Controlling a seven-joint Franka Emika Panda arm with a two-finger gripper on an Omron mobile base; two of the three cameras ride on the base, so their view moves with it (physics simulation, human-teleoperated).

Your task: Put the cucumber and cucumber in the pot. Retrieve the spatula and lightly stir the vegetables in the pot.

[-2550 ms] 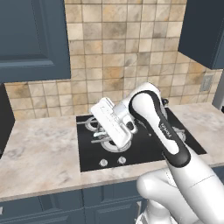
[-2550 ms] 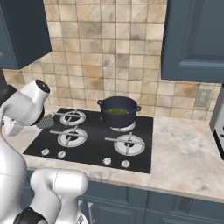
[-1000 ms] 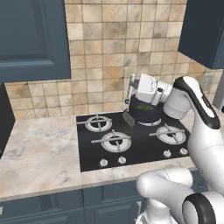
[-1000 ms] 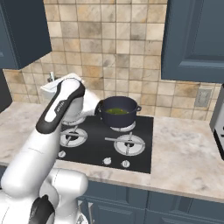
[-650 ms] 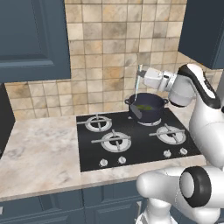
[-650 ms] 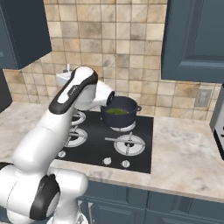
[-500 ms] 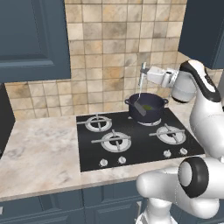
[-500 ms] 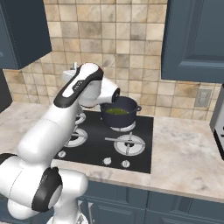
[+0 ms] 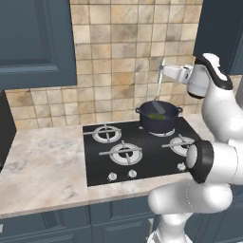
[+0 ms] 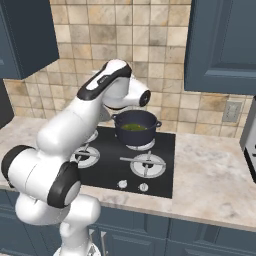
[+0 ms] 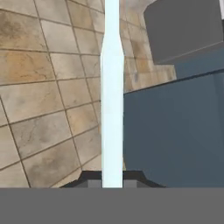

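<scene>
The hand (image 9: pixel 163 71) is clamped on the upper end of the spatula (image 9: pixel 159 94), whose thin, pale silver handle hangs down almost upright and ends in a small grey square head just inside the pot's (image 9: pixel 159 117) rim. In the hand view the handle (image 11: pixel 112 92) shows as a smooth, glossy pale strip, slightly flared, rising from between the 2 dark fingertips (image 11: pixel 91 177). The pot is round, deep and dark navy, with 2 small side handles, and sits on the far right burner of the flat black hob (image 9: pixel 142 156). Inside it, in the right base view, lies something green (image 10: pixel 133 127), probably the cucumbers, though their shapes are too small to make out. The hob has 4 round silver burner rings and small knobs along its near edge, set into a mottled beige stone surface (image 9: pixel 42 166). Behind it rises a wall of square tan tiles (image 9: pixel 118 57), with matte blue cabinets (image 9: pixel 33 42) above.
</scene>
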